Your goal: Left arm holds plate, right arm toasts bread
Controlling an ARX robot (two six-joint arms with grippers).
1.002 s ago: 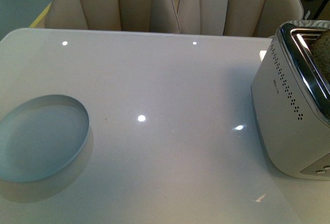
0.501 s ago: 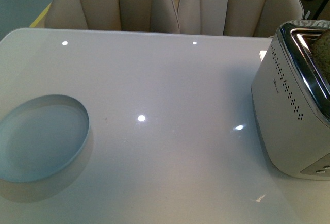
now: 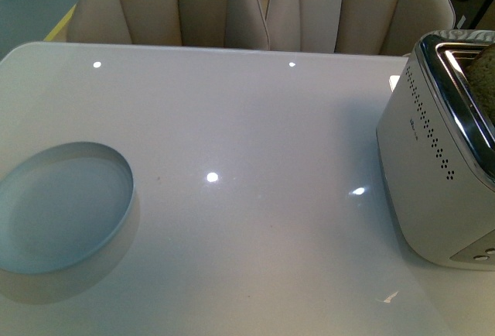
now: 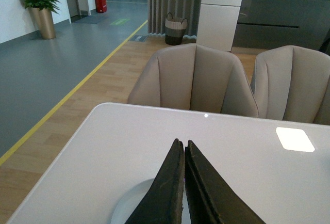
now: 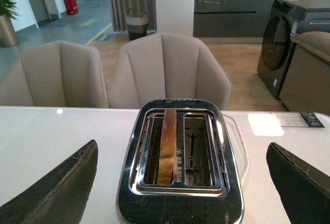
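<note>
Bread in the toaster, plate on the counter

The bread point(image 5: 167, 146) stands upright in one slot of the toaster point(image 5: 180, 182). The right end effector point(image 5: 183, 182) is spread wide around it. The left end effector point(image 4: 184, 182) is pressed together above the plate point(image 3: 62, 208) on the counter point(image 3: 255, 158).

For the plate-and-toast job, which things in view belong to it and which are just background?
Part of the job:
- plate, on the table's left
- bread, standing in a toaster slot
- toaster
- left gripper, shut, above the plate
- right gripper, open, over the toaster

Just lying about:
- table
- beige chairs
- potted plant
- wicker basket
</note>
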